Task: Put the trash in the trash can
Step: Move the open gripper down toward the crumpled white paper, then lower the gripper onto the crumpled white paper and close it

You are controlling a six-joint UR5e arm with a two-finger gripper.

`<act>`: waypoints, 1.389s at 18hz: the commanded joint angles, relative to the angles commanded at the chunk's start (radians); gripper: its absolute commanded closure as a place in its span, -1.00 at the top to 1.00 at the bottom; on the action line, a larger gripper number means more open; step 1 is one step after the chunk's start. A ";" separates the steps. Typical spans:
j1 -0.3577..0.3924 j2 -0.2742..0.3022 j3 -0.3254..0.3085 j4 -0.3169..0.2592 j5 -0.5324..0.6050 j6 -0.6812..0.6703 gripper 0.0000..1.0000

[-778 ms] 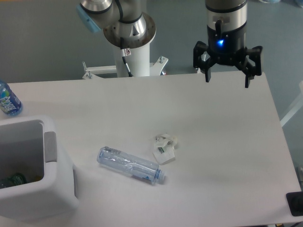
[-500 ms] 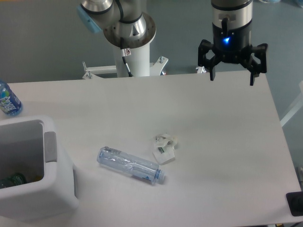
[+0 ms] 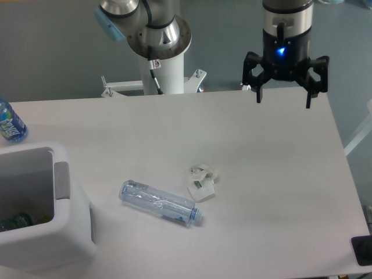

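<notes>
1. Gripper (image 3: 284,100) hangs above the far right part of the white table (image 3: 279,168), fingers spread wide apart, nothing between them; blue light lit on its body.
2. Crinkled clear plastic bottle (image 3: 161,203) lies on its side near table centre, pale blue cap end pointing right and toward the front edge.
3. Crumpled white paper wrapper (image 3: 201,182) sits just beside the bottle's cap end, on its far side.
4. White trash can (image 3: 58,232) stands at front left, well apart from both items; dark object visible inside.
5. Blue-labelled water bottle (image 3: 9,122) at the left edge, behind the can.
</notes>
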 joint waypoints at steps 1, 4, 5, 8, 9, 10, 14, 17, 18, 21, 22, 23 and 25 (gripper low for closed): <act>-0.002 -0.003 -0.003 0.000 0.000 -0.002 1.00; -0.009 -0.012 -0.023 0.002 0.000 -0.069 1.00; -0.012 -0.020 -0.025 0.002 0.000 -0.086 1.00; -0.029 -0.041 -0.031 0.000 0.000 -0.092 1.00; -0.041 -0.044 -0.034 0.000 -0.002 -0.092 1.00; -0.052 -0.048 -0.047 0.000 -0.002 -0.094 1.00; -0.064 -0.052 -0.110 0.000 -0.034 -0.084 1.00; -0.067 -0.055 -0.173 0.006 -0.045 -0.055 1.00; -0.075 -0.064 -0.184 0.006 -0.043 -0.029 1.00; -0.094 -0.078 -0.228 0.018 -0.043 0.033 1.00; -0.101 -0.083 -0.256 0.043 -0.043 0.052 1.00; -0.104 -0.084 -0.291 0.081 -0.043 0.055 1.00; -0.121 -0.086 -0.368 0.176 -0.043 0.055 1.00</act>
